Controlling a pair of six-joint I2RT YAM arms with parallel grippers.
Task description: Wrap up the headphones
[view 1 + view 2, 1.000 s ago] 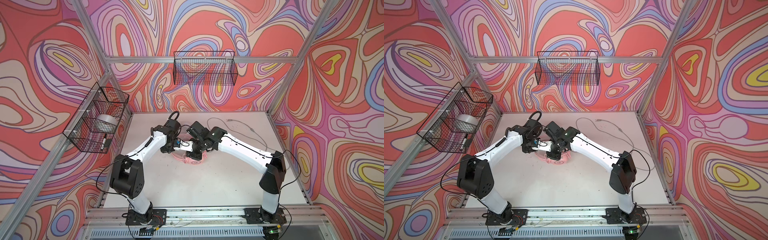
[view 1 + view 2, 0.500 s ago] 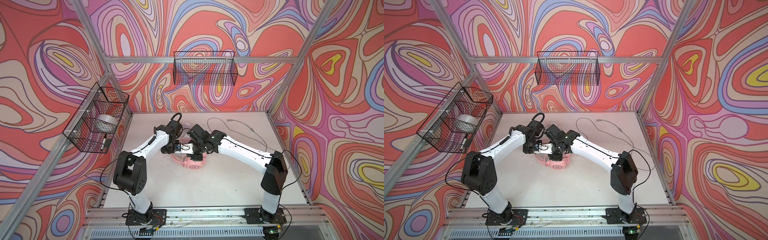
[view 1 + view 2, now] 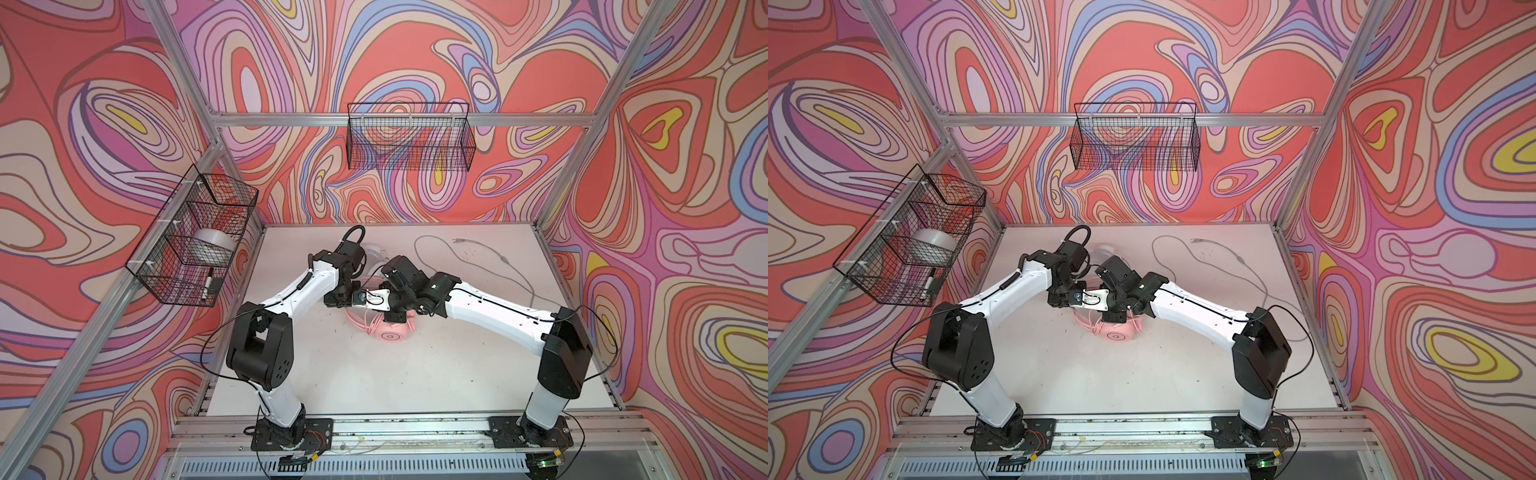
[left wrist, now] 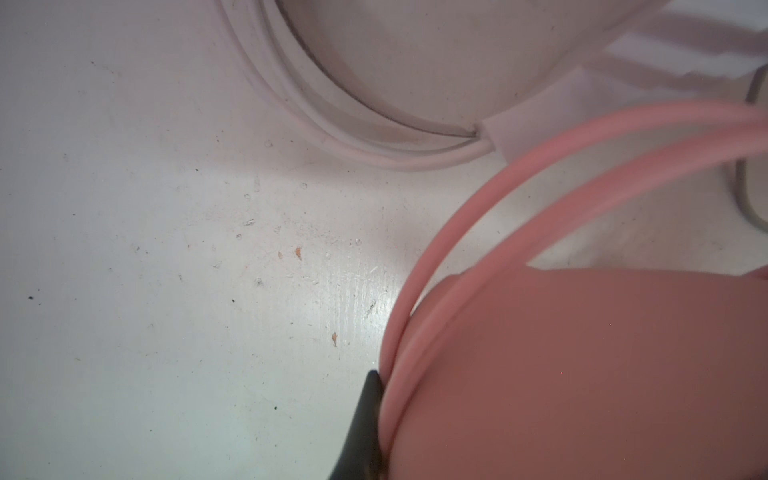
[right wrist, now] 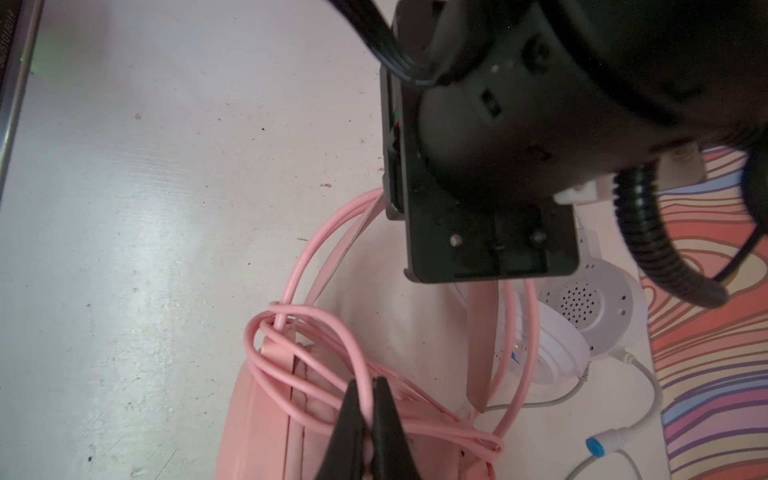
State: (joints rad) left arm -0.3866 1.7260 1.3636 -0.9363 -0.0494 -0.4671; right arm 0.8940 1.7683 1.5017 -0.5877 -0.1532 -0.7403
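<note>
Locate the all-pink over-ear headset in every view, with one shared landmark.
In a top view: pink headset, slightly below centre.
In a top view: pink headset, same place.
Left wrist: close up, pink earcup looms large.
Right wrist: pink headset beneath the right gripper, which pinches its pink cable.
Landmark: white plastic over-ear headset, beside it everywhere.

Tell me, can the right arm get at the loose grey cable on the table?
Probably yes: the grey cable lies uncovered on the table beside that arm, but the right gripper is shut on the pink cable and must release first.
</note>
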